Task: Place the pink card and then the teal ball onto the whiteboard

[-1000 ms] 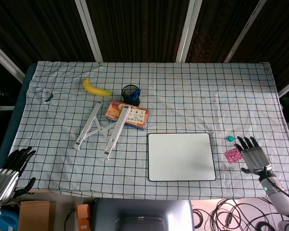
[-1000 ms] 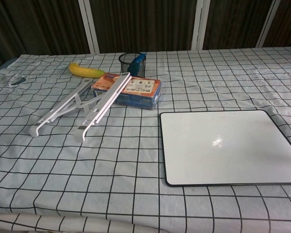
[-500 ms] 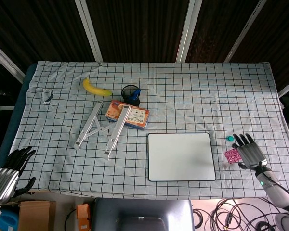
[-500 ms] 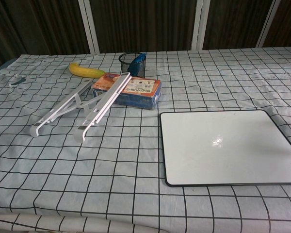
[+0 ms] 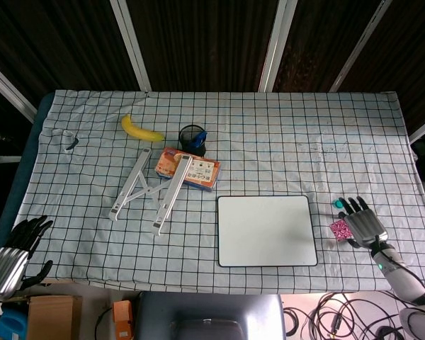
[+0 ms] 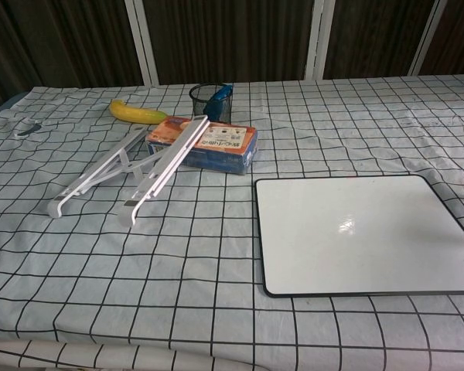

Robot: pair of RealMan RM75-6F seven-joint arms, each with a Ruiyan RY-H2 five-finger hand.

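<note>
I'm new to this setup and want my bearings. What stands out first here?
The blank whiteboard lies near the table's front edge. Just to its right, the right hand hovers at the pink card and teal ball. Far left lie a yellow banana and a white folding stand.

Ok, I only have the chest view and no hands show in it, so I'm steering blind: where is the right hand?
Observer: In the head view, the right hand is to the right of the whiteboard, beside the pink card.
Operator: Is it holding the card?
Observer: No. The card lies flat on the cloth, and the hand is spread at its right edge.
Operator: And the ball?
Observer: The teal ball sits on the cloth just beyond the card, unheld.
</note>
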